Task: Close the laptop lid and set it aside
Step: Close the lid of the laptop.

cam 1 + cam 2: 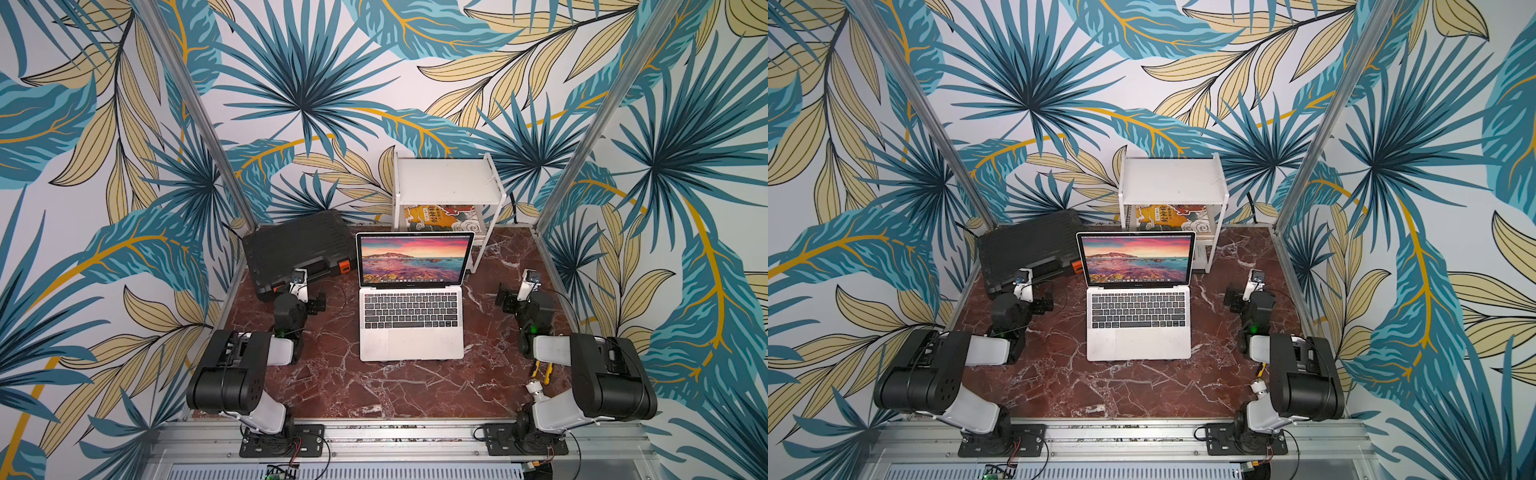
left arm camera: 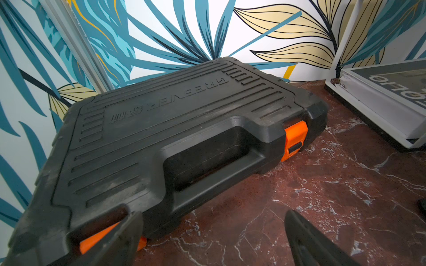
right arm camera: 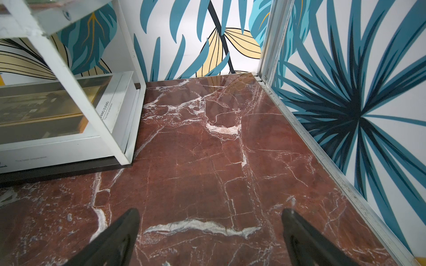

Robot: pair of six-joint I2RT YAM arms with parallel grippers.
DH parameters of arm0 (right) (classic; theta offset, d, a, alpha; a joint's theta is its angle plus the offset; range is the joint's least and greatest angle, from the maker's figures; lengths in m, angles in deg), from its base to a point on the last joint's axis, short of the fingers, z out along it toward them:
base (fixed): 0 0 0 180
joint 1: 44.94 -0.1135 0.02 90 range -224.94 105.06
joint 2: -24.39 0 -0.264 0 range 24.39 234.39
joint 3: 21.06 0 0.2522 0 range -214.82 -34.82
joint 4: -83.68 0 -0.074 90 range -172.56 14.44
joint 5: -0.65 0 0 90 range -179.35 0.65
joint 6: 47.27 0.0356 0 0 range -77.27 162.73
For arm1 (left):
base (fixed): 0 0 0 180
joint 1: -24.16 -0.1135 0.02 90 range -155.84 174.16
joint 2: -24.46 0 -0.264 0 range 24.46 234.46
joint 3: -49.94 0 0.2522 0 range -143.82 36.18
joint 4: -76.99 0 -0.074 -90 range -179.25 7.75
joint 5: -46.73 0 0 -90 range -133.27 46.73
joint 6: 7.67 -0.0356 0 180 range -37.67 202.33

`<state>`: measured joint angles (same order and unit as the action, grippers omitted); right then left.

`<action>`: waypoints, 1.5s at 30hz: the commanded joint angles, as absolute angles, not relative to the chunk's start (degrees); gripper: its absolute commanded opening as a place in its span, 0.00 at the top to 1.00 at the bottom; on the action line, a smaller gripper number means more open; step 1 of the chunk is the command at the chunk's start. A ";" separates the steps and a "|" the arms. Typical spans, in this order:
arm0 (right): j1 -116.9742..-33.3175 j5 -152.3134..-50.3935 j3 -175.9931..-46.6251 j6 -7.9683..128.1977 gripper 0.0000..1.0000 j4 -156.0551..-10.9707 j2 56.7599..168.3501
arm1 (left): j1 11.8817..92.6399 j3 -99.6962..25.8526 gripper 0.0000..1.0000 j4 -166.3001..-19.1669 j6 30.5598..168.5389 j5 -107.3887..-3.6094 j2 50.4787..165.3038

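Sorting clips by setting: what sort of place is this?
Likely a staged robot test booth: left arm and right arm bolted to an aluminium rail, leaf-print panels walling a marble-look tabletop, an open laptop.

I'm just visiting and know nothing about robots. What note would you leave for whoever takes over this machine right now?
Both open, holding nothing: left gripper near the black case, right gripper over bare table near the white shelf rack.
The laptop sits mid-table between the arms, its lid up, screen lit.
Done: nothing yet.
Left: shut the lid, then set the laptop aside.
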<state>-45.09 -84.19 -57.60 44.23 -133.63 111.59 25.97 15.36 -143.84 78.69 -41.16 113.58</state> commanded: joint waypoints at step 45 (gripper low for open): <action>-85.52 -95.16 -77.85 51.71 1.00 -78.73 82.05 | 54.22 -85.69 0.85 -50.78 67.49 -56.02 127.71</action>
<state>-85.13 -96.10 -79.66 50.92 -73.81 80.95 54.40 -83.19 -52.13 69.77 -54.14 128.01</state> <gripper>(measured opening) 0.052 0.151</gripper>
